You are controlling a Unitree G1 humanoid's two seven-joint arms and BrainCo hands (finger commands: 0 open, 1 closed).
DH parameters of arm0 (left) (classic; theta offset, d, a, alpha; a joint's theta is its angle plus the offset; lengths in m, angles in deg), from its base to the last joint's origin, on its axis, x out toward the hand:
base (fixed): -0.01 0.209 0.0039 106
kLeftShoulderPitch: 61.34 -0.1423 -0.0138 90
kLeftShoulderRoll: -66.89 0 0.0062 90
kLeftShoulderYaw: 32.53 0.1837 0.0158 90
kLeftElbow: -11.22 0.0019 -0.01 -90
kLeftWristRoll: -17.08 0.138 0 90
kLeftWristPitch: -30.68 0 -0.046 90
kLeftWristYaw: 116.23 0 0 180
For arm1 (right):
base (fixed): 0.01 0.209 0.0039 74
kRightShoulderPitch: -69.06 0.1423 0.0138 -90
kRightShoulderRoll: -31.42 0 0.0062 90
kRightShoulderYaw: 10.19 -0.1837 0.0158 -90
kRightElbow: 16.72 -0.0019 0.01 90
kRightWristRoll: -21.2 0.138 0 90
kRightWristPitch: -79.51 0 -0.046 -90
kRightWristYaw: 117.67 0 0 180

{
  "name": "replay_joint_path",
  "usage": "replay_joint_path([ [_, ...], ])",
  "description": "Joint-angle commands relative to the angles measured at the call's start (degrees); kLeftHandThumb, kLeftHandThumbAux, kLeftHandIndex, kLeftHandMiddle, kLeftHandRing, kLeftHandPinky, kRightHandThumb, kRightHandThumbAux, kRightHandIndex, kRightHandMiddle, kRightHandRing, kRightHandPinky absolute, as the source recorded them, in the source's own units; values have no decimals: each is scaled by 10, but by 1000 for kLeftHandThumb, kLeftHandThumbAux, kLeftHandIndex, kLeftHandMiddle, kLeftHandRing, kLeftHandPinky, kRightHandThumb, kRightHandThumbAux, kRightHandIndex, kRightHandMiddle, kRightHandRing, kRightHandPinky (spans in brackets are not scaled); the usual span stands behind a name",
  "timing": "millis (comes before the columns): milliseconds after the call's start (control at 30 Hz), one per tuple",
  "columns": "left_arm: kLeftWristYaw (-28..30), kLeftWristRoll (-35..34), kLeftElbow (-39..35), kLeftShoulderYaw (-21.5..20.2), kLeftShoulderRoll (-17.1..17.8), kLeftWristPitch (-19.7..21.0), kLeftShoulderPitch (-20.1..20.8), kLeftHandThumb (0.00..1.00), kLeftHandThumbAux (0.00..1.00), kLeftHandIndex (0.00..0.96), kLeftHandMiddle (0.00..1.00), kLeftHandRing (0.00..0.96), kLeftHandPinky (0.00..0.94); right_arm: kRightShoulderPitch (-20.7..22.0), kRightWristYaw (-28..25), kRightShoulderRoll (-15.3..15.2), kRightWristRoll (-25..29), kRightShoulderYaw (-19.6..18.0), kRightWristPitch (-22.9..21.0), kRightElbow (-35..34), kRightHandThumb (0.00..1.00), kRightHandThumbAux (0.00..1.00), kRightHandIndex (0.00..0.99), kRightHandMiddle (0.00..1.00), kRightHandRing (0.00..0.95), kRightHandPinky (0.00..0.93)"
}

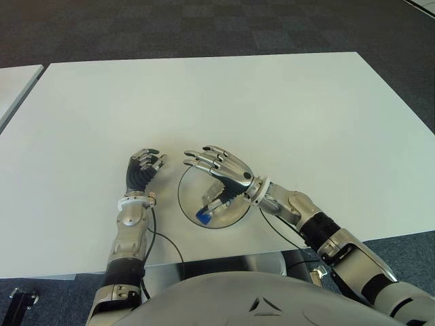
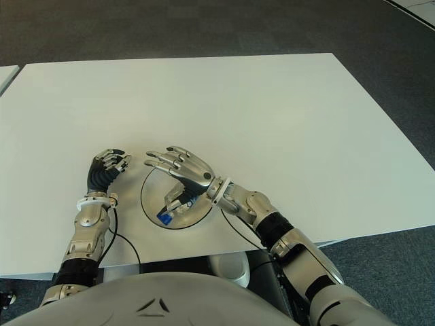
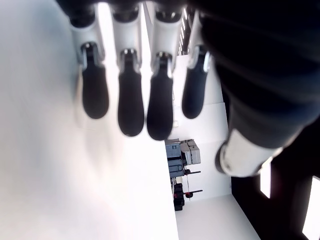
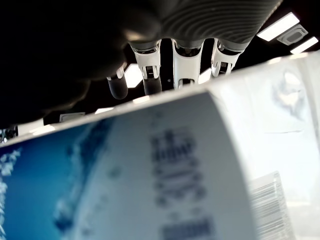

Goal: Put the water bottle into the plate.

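blue-capped clear water bottle [image 1: 213,206], clear plate [image 1: 234,214], white table [image 1: 272,109].

White rectangular table [image 1: 285,109] with a smooth matte top — carries one round clear glass plate [image 1: 187,204] near its front edge. A second white table's corner [image 1: 17,78] stands at far left.

Bottle label [image 4: 165,185]: we see blurred print and a barcode just below the fingers [image 4: 150,75], but we can read none of it.
Elsewhere: we find no legible text.
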Motion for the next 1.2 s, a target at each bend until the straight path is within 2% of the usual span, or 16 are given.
replay_joint_path([
  [33, 2, -2, 11, -1, 3, 7, 5, 707, 712, 434, 601, 580, 568, 4, 16, 1, -30, 14, -26, 15, 28, 332, 0, 0, 0, 0],
  [433, 5, -10, 24, -5, 5, -7, 10, 708, 711, 434, 608, 587, 575, 4, 33, -2, -32, 19, -50, 6, 46, 324, 0, 0, 0, 0],
  [600, 2, -6, 24, -4, 8, -7, 10, 708, 711, 434, 607, 588, 579, -4, 70, 0, -38, 13, -67, -3, 46, 422, 0, 0, 0, 0],
  [733, 8, -13, 24, -4, 7, -8, 9, 708, 712, 434, 617, 601, 599, -20, 93, 14, -28, -2, -100, -9, 49, 500, 0, 0, 0, 0],
  [900, 19, -26, 29, -6, 6, -16, 10, 708, 711, 434, 632, 617, 612, -35, 101, 40, 53, -38, -80, 6, 92, 606, 0, 0, 0, 0],
  [1000, 24, -30, 39, -7, 8, -25, 13, 708, 711, 435, 638, 620, 613, -36, 105, 50, 130, -74, -30, 28, 134, 645, 0, 0, 0, 0],
  [1067, 25, -31, 43, -7, 8, -29, 14, 708, 711, 435, 644, 627, 618, -39, 105, 56, 168, -93, -6, 38, 203, 678, 0, 0, 0, 0],
  [1200, 25, -29, 54, -7, 10, -42, 18, 708, 711, 435, 653, 636, 627, -53, 111, 79, 212, -121, 9, 45, 303, 736, 0, 0, 0, 16],
])
